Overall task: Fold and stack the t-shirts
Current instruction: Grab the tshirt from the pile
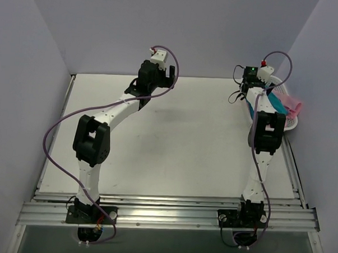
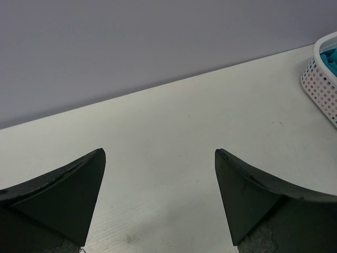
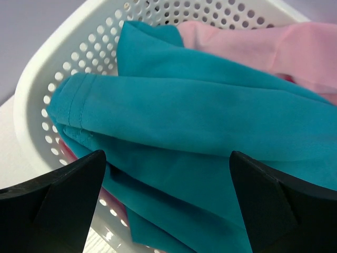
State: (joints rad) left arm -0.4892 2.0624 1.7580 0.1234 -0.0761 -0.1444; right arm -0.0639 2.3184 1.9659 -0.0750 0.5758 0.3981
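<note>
The teal t-shirt [image 3: 200,121] lies crumpled in the white lattice basket [image 3: 47,68], with the light pink t-shirt [image 3: 284,52] behind it. In the top view the pink shirt [image 1: 290,102] hangs over the basket's right rim and a bit of teal [image 1: 269,99] shows. My right gripper [image 3: 167,158] is open, its jaws wide apart just above the teal cloth, holding nothing. My left gripper [image 2: 159,155] is open and empty over bare table at the far middle; in the top view it [image 1: 160,67] is near the back wall.
The basket [image 1: 290,123] stands at the far right corner against the side wall; it also shows in the left wrist view [image 2: 321,79]. Grey walls enclose the table on three sides. Aluminium rails [image 1: 165,213] run along the near edge.
</note>
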